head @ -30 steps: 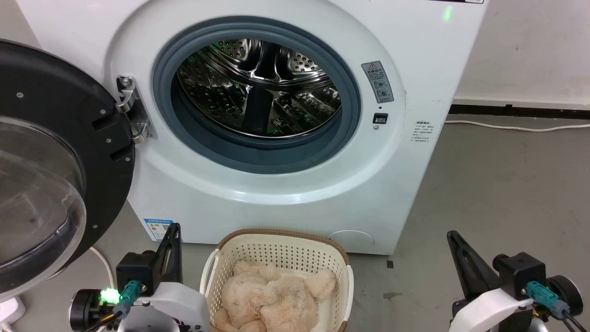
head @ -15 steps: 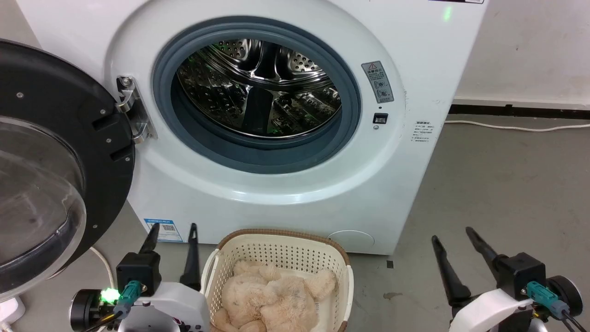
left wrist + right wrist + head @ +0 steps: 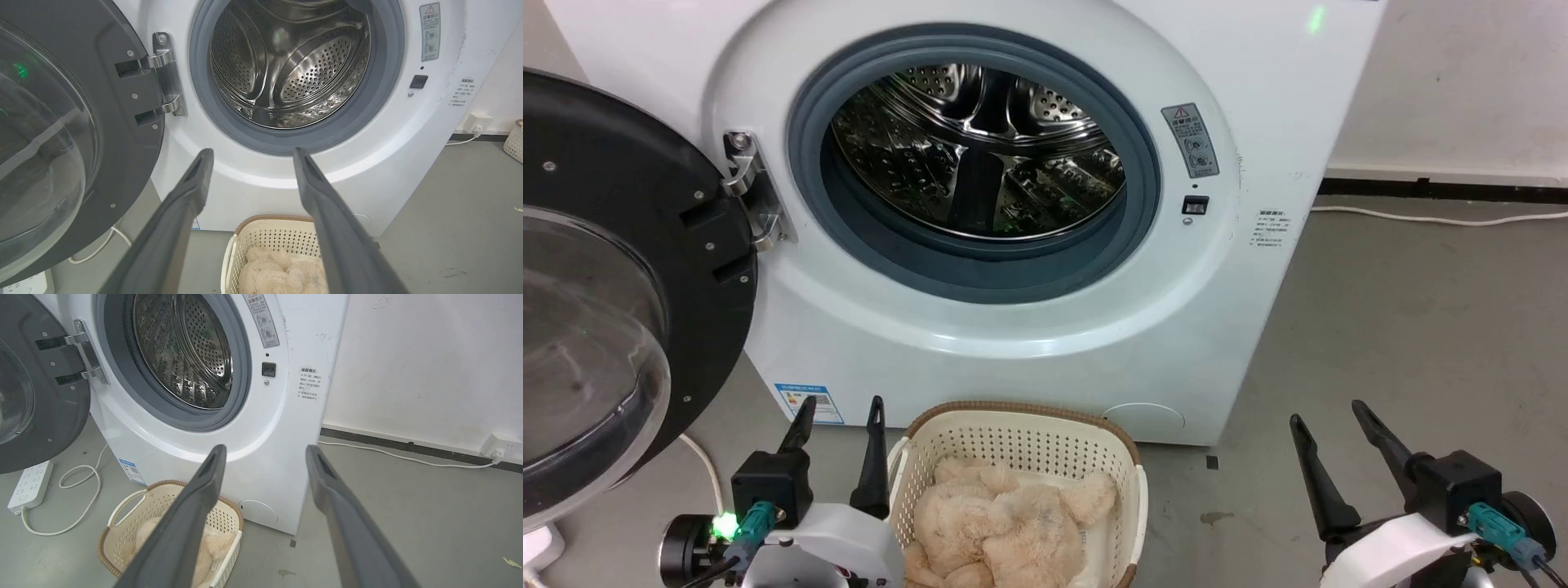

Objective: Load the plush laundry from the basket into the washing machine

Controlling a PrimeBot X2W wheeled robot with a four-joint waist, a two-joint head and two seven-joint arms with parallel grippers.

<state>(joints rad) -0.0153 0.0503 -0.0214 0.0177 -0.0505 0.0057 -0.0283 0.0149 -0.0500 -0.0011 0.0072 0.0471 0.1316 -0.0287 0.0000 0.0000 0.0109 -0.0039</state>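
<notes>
Probably light and squashy: plush laundry (image 3: 1005, 523) slumped in basket (image 3: 1021, 411), limbs hard to tell. Pinch deep mid-body. Both spread wide, empty: left gripper (image 3: 841, 402), right gripper (image 3: 1327, 412).

The left pincer (image 3: 841, 402) sits low on the left. Its two dark fingers (image 3: 872, 457) point up and are spread apart. The right pincer (image 3: 1326, 412) sits low on the right. Its fingers are spread apart too and lean a little to the left. The white left wrist (image 3: 833, 539) and right wrist (image 3: 1388, 547) are at the bottom edge. A small green light (image 3: 721, 524) glows by the left wrist.
</notes>
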